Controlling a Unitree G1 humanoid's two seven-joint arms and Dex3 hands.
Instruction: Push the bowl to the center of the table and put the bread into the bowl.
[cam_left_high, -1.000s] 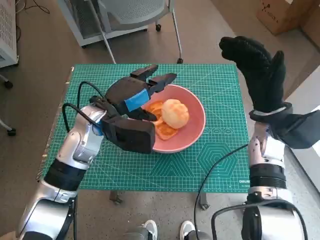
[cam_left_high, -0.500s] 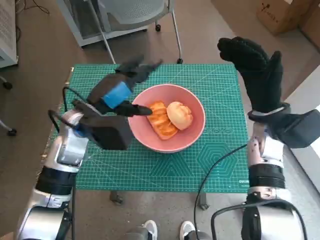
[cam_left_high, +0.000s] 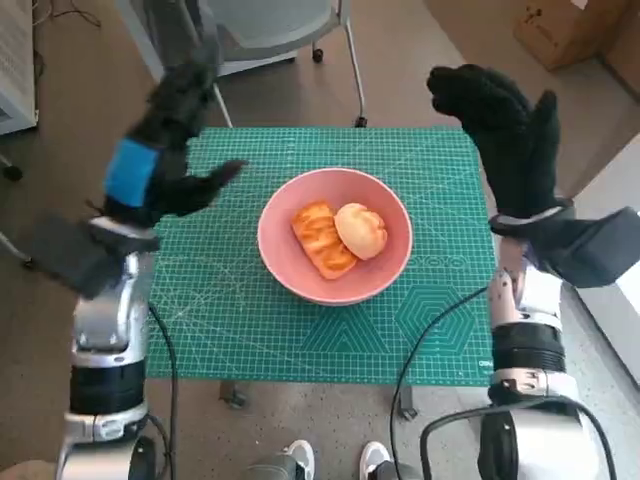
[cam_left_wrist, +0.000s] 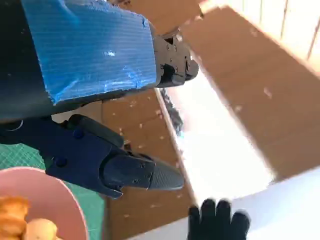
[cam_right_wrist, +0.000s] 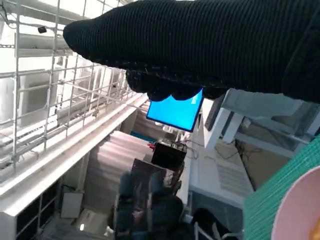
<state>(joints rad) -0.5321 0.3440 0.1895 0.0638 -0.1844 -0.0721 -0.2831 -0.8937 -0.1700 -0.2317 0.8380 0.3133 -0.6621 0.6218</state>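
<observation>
Bread (cam_left_high: 325, 240) in pink bowl (cam_left_high: 385, 281): ridged oblong piece, long axis toward table's (cam_left_high: 240, 330) far-left corner, round smooth bun (cam_left_high: 361, 230) touching it. Bowl mid-table. Left hand (cam_left_high: 160, 165) raised over left edge, fingers spread, empty. Right hand (cam_left_high: 500, 135) raised at far-right corner, fingers apart.

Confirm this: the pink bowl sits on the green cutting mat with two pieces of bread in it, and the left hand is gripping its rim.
Not quite. The pink bowl does sit on the green cutting mat with two pieces of bread inside, but the left hand is not gripping its rim: the head view shows it raised clear of the bowl, holding nothing.
</observation>
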